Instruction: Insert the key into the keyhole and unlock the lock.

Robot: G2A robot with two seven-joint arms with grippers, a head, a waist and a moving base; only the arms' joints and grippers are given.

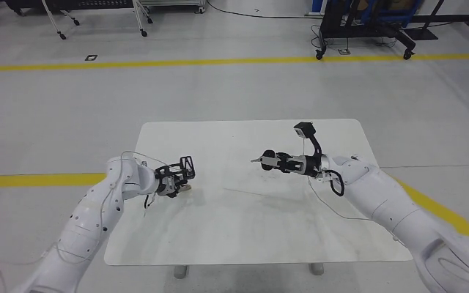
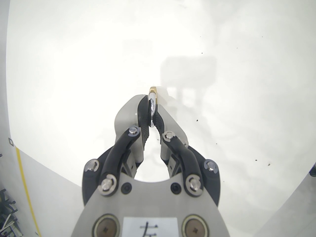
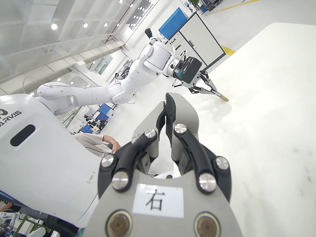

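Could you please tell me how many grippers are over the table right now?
2. The left gripper is over the table's left part, shut on the padlock. The right gripper is over its right-centre, shut.

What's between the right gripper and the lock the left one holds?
Nothing: in the top view the table between the right gripper and the lock in the left gripper is bare.
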